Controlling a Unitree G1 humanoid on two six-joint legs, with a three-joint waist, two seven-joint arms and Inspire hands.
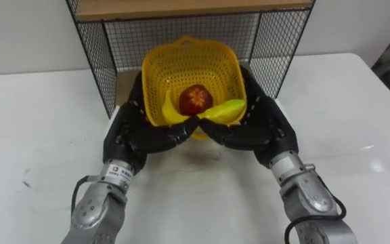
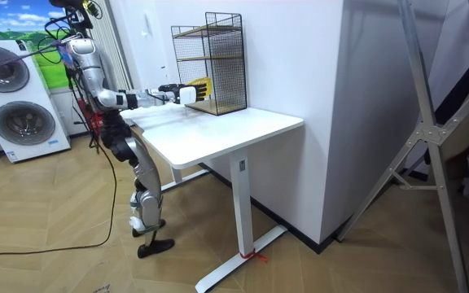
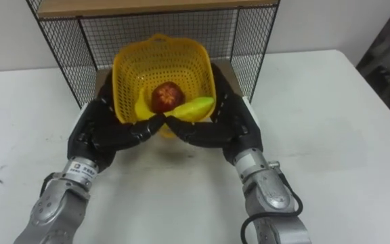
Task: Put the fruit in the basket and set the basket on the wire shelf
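Note:
A yellow mesh basket (image 1: 188, 49) (image 3: 156, 43) hangs just above the white table (image 1: 39, 135), right in front of the wire shelf's (image 1: 99, 61) lower opening. Inside lie a red apple (image 1: 195, 99), a yellow banana (image 1: 170, 112) and a yellow-green fruit (image 1: 226, 109). My left hand (image 1: 135, 132) and right hand (image 1: 266, 125) clasp the basket from both sides. Their fingers curl under its near edge and meet in the middle. In the room view I stand at the table's end on the room view's left, both arms stretched toward the shelf (image 2: 218, 61), the basket (image 2: 200, 88) at its front.
The black wire shelf has a wooden board (image 1: 181, 8) above the opening and mesh walls on either side of the basket. Bare white tabletop spreads left and right of my arms. Washing machines (image 2: 19, 114) stand behind me.

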